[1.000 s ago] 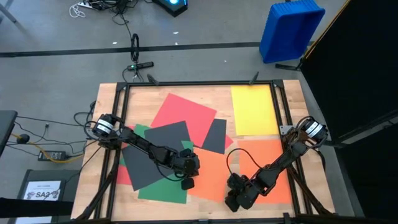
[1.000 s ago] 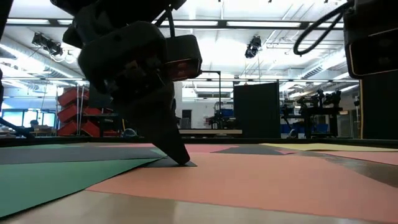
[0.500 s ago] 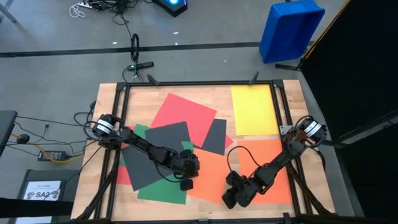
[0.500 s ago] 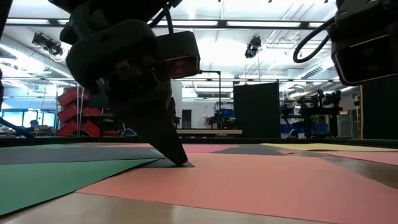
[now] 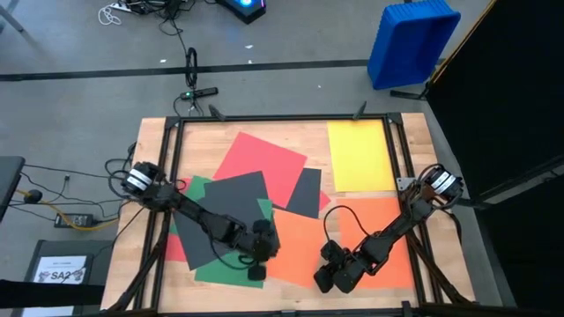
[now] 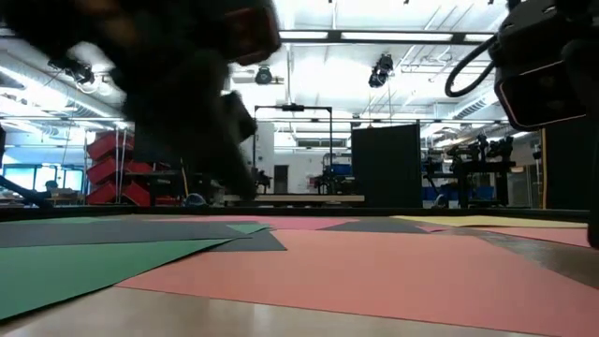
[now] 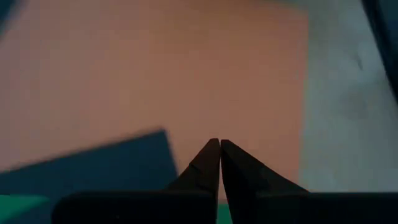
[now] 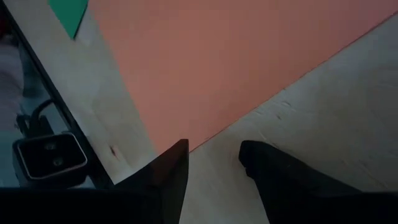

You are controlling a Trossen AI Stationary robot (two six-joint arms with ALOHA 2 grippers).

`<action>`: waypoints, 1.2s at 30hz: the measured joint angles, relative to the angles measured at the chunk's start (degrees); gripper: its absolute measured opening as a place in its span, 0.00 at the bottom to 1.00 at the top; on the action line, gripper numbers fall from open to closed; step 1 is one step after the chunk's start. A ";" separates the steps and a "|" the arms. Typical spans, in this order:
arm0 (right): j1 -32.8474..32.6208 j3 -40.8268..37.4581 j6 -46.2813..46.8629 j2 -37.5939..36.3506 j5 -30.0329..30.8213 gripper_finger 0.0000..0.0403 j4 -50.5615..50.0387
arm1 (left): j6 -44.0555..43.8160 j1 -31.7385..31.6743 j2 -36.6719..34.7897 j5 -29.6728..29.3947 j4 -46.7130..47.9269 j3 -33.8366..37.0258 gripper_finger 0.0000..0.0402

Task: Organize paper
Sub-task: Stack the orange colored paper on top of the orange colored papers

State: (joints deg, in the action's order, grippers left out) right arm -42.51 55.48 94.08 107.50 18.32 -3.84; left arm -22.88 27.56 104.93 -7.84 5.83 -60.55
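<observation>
On table: thin matte coloured paper sheets (image 5: 264,189) lay overlapped, flat | left gripper (image 7: 219,144) closed, empty, over orange sheet (image 5: 304,242) | right gripper (image 8: 214,152) parted, empty

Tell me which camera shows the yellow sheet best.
The high view: the yellow sheet lies whole and uncovered at the table's far right corner. The low view shows only a thin yellow sliver edge-on. Neither wrist view shows it.

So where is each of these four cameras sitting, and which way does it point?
High: overhead, looking straight down on the table, both arms.
Low: at tabletop height, looking level across the orange sheet; arms blurred above.
Left wrist: above that orange sheet, shut left gripper.
Right wrist: open right gripper over the orange sheet's edge.
All share the orange sheet.
</observation>
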 joint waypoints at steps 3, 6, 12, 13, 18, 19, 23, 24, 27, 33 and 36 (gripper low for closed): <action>-0.73 -0.04 1.62 0.04 2.21 0.39 -0.07 | 0.19 1.86 2.11 0.09 3.00 -1.38 0.00; -0.68 -0.04 2.00 0.10 2.33 0.41 -0.07 | 0.16 2.27 4.18 0.10 2.97 -2.40 0.00; -0.54 -0.04 3.39 0.15 2.85 0.41 -0.11 | 0.04 2.07 8.16 0.68 2.24 -5.49 0.00; -0.54 -0.04 3.41 0.17 2.95 0.41 -0.07 | 0.12 2.02 8.81 0.79 2.28 -6.15 0.00; -0.45 -0.07 3.45 0.20 3.92 0.41 -0.03 | 1.51 1.73 9.62 1.26 2.05 -7.56 0.00; -0.45 -0.09 3.45 0.20 4.32 0.41 0.02 | 1.51 1.65 9.64 1.30 2.05 -7.55 0.00; -0.23 -0.13 3.39 0.24 5.02 0.42 0.44 | 1.49 1.59 9.68 1.50 2.05 -7.55 0.00; -0.21 -0.15 3.37 0.26 5.18 0.42 0.60 | 1.42 1.59 9.68 1.63 2.09 -7.55 0.00; -0.23 -0.22 3.35 0.35 6.26 0.42 1.32 | 1.42 1.59 9.72 1.78 1.80 -7.49 0.00; -0.06 -0.33 1.59 0.52 10.38 0.42 4.46 | 1.40 1.59 9.83 2.00 0.68 -7.46 0.00; -0.04 -0.33 0.57 0.52 11.44 0.43 5.81 | 1.40 1.59 9.83 2.00 0.67 -7.46 0.00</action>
State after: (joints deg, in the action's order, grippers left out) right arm -42.54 55.16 94.65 108.03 29.77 1.97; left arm -21.47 29.15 114.76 -5.84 6.50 -68.01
